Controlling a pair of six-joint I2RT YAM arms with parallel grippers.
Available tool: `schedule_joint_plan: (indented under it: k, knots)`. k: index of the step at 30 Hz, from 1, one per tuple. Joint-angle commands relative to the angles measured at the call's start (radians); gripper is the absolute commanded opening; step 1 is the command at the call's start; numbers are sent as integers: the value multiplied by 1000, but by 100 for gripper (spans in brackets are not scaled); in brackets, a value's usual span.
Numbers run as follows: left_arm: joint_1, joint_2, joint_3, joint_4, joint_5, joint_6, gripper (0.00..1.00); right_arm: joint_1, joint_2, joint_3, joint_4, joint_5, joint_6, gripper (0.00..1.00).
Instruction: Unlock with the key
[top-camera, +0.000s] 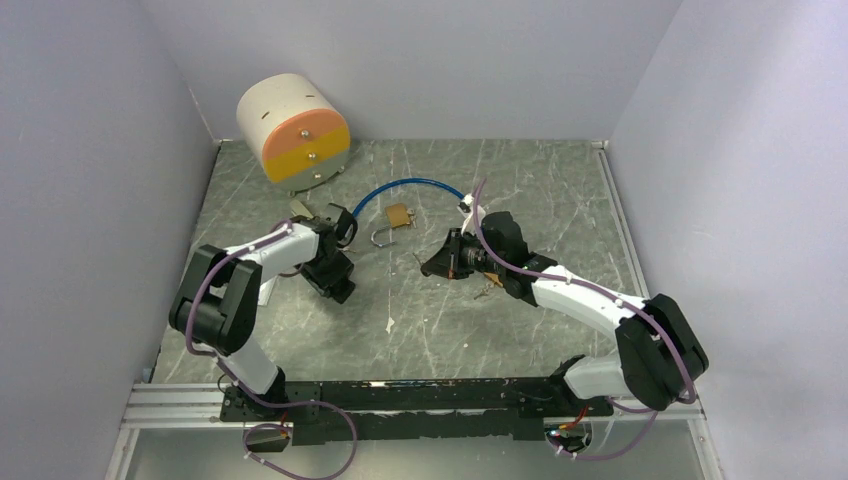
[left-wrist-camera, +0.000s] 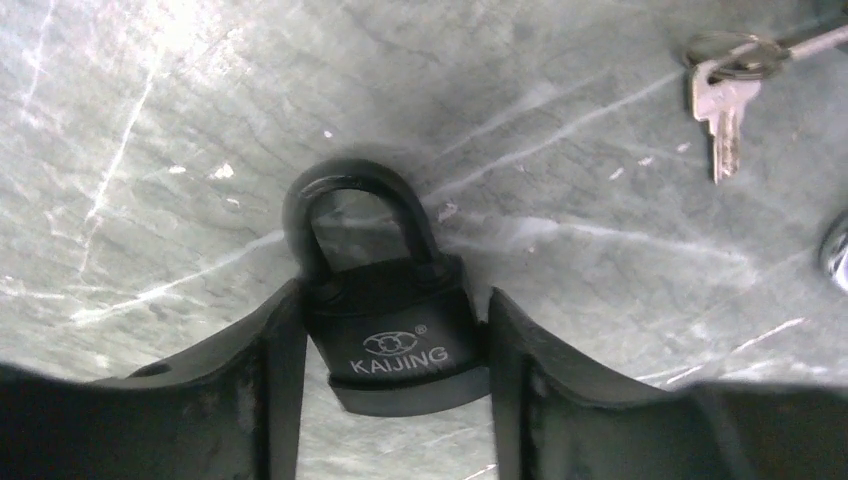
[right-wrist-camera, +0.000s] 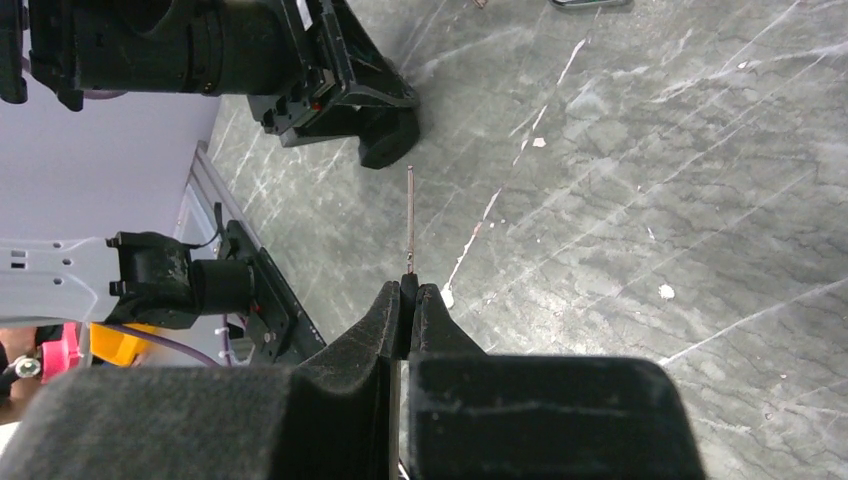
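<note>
A black padlock (left-wrist-camera: 395, 335) marked KAIJING, its shackle closed, sits between the fingers of my left gripper (left-wrist-camera: 392, 300), which is closing on its body. In the top view the left gripper (top-camera: 338, 265) hides the lock. My right gripper (top-camera: 435, 264) is shut on a thin key (right-wrist-camera: 410, 215), seen edge-on. The blade sticks out past the right gripper (right-wrist-camera: 410, 292) and points at the left gripper (right-wrist-camera: 350, 100), with a gap of bare table between them.
A brass padlock (top-camera: 398, 214) with an open shackle lies beside a blue cable (top-camera: 405, 185) at mid-table. A cylinder with an orange and yellow face (top-camera: 293, 125) stands far left. Spare keys on a ring (left-wrist-camera: 725, 100) lie on the table. Walls close three sides.
</note>
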Motion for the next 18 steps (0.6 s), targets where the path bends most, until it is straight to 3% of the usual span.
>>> schedule_joint_plan:
  k: [1,4,7,12,18]
  knots:
    - [2,-39,-34,90,45,46,38,-3,0,32,37,-6,19,0]
    - [4,-106,-30,122,121,84,23,-5,-19,11,73,-10,37,0]
    - [4,-175,-5,155,243,134,16,-8,-35,11,60,1,34,0]
    - [8,-272,-26,238,433,129,13,-15,-48,13,53,-4,30,0]
    - [13,-375,-58,371,626,21,14,-18,-106,26,15,0,8,0]
